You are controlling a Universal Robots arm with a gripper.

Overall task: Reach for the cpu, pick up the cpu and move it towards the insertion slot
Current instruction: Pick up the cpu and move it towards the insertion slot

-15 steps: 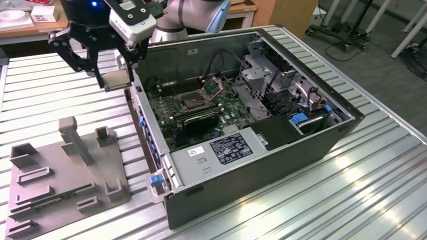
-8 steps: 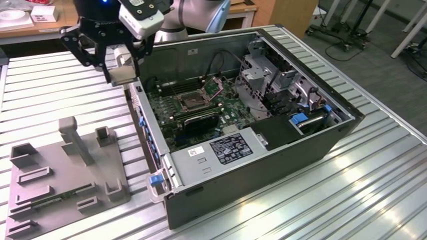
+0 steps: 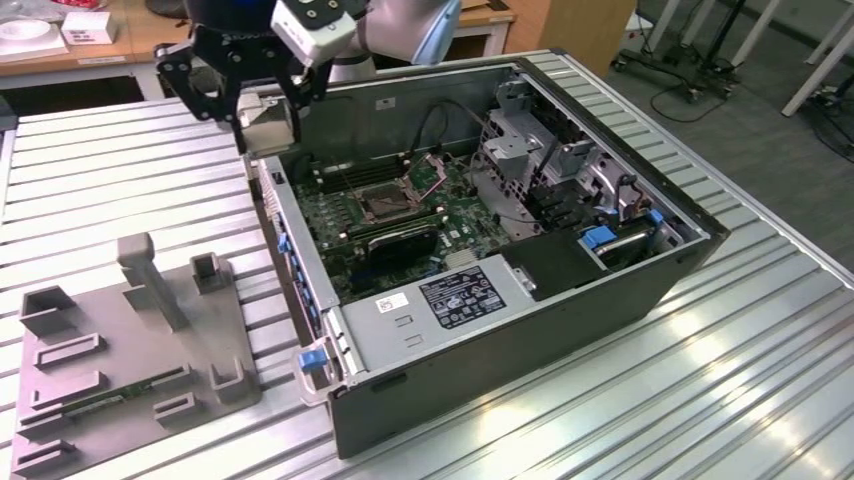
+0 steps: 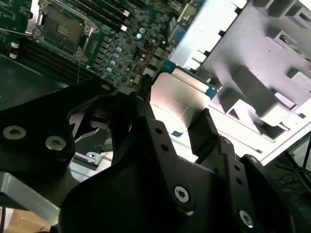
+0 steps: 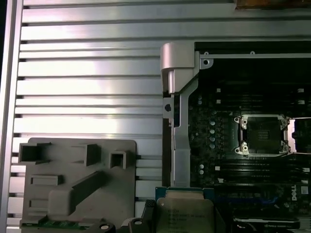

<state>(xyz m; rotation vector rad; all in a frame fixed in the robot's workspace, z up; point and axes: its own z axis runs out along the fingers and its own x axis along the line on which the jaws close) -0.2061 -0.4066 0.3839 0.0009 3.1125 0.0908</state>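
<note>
The cpu (image 4: 177, 99) is a small flat square chip with a pale silver-beige metal top and a thin green-blue edge, and the gripper (image 4: 172, 116) has its 2 black fingers (image 4: 204, 128) closed on opposite edges of it. In the exterior view the gripper (image 3: 247, 100) hangs in the air above the far corner of the open computer case (image 3: 534, 330), toward the exterior view's left, with the chip (image 3: 271, 125) a pale patch between its fingers. In the first wrist view the chip (image 5: 184, 213) sits over the case's edge, well apart from the insertion slot (image 5: 262, 135), a dark square socket in a shiny metal frame on the green board, also seen in the second wrist view (image 4: 63, 28) and the exterior view (image 3: 383, 205). Faint print on the chip's top cannot be read. A white label (image 3: 461, 297) lies on the case's power unit. A grey plastic tray (image 3: 134, 360) rests on the ribbed metal table (image 3: 134, 170), holding a green memory stick (image 3: 114, 395).
</note>
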